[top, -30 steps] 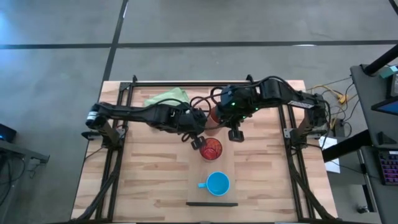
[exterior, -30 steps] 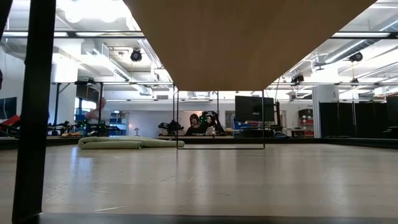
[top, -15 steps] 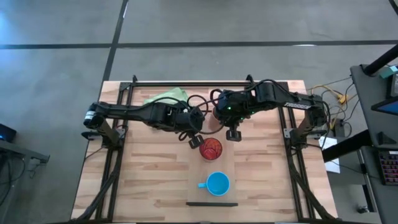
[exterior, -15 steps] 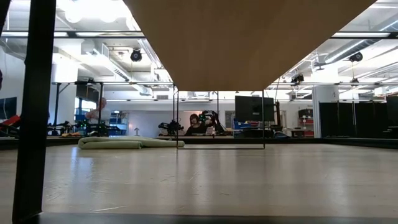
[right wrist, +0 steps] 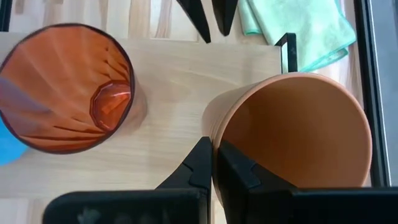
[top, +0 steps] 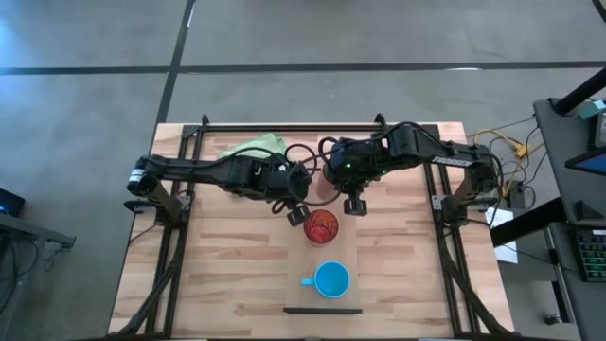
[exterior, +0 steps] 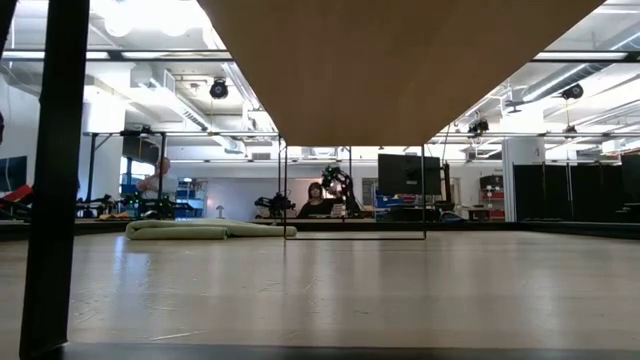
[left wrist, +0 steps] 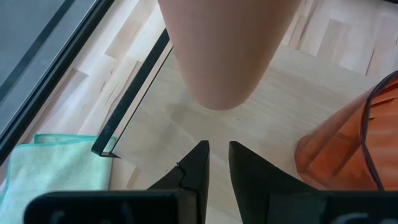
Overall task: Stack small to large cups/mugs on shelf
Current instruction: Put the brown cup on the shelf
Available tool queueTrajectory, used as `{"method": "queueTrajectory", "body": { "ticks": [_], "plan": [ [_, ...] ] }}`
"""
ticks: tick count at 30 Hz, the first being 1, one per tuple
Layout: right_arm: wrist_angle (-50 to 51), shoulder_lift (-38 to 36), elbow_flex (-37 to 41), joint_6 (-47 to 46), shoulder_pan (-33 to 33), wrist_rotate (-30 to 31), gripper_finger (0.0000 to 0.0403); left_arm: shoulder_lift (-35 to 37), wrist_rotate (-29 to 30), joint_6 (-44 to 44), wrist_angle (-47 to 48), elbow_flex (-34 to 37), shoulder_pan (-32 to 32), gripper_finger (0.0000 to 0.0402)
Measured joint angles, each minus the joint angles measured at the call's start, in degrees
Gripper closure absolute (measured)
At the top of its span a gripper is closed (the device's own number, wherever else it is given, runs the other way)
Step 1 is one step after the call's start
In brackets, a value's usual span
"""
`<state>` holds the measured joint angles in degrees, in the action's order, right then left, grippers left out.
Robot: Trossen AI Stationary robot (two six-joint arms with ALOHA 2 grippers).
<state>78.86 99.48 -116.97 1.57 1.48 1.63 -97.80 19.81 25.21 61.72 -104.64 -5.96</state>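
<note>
The orange-terracotta cup [right wrist: 292, 137] hangs above the far end of the light-wood shelf [top: 324, 254], its base [left wrist: 217, 68] clear of the board, and my right gripper [right wrist: 213, 146] is shut on it. It is mostly hidden under the arms in the high view [top: 327, 186]. The translucent red cup [top: 321, 225] stands upright on the shelf just nearer. The blue mug [top: 331, 279] stands nearer still, handle toward the table's left. My left gripper [top: 295, 214] is slightly open and holds nothing, beside the red cup's left side [left wrist: 348, 143]. My right gripper pinches the terracotta cup's rim [right wrist: 217, 127], one finger [right wrist: 200, 158] outside the wall and one [right wrist: 235, 163] inside. The fingers come from above, pointing down. The cup is lifted clear of the shelf, mouth up.
A green cloth [top: 256, 149] lies on the table near the far edge, left of the shelf's far end. The shelf's short ends have dark edges [top: 323, 310]. Black frame rails run along the table's left and right sides. The low view shows the shelf's underside, the table top, the green cloth, the room and a distant person.
My right gripper has moved slightly toward the table's left with the terracotta cup, then held still. My left gripper has barely moved. The red cup and blue mug have stayed in place.
</note>
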Motion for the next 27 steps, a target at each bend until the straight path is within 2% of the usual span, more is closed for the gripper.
{"method": "queueTrajectory", "body": {
  "ticks": [27],
  "plan": [
    [-0.45,-0.07,5.08,0.67,0.00,0.00,0.0393,0.02,-0.09,0.02,-0.33,-0.46,-0.01,0.0354]
  ]
}}
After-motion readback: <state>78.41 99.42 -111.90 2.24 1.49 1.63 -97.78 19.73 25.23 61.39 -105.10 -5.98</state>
